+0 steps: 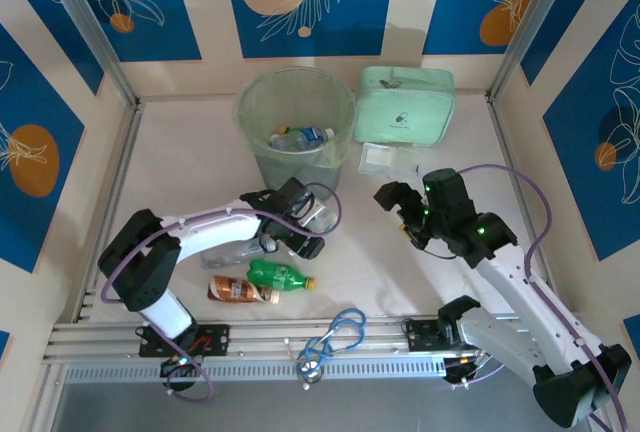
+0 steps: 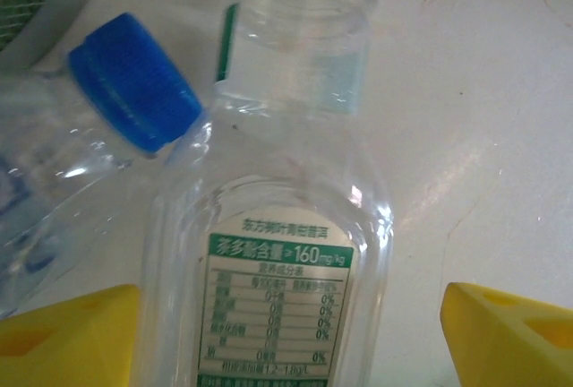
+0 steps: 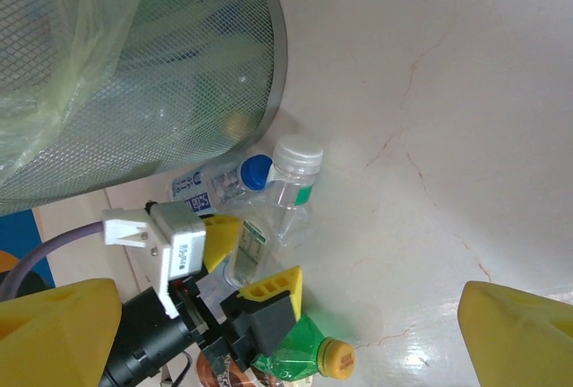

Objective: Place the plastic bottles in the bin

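The bin is a round mesh basket with a pale-green liner; a blue-labelled bottle lies inside. Just in front of it, my left gripper is open and straddles a clear bottle with a green-and-white label and a white cap. There is a gap between that bottle and the right finger. A clear blue-capped bottle lies against it. A green bottle and a brown-orange bottle lie nearer the rail. My right gripper hangs open and empty to the right.
A mint-green zip case and a small clear packet sit at the back right. A blue cord loop rests on the front rail. Walls enclose the table on three sides.
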Tool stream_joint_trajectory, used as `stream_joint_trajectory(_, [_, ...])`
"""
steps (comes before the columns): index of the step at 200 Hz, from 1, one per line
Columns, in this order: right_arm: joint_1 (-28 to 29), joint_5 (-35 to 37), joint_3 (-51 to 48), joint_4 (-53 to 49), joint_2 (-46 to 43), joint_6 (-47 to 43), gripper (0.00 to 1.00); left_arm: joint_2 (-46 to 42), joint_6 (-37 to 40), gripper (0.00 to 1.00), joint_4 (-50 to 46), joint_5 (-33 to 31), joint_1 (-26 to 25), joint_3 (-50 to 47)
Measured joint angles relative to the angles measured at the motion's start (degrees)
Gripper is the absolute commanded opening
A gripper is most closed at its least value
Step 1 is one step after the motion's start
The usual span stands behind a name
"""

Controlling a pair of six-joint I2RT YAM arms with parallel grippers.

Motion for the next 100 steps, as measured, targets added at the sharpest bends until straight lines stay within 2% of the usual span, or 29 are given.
stream_joint_trajectory(81, [-2.16,-0.72,-1.46,-0.07,-2.1,0.02,0.97,4.76,1.53,0.59,-1.11,-1.22,-1.53,4.02])
stream_joint_trajectory(100, [-2.6,-0.94,-1.53,-0.04,-2.25,0.0,0.97,4.76,1.55,0.57,-1.29,-1.64,-1.88,4.2])
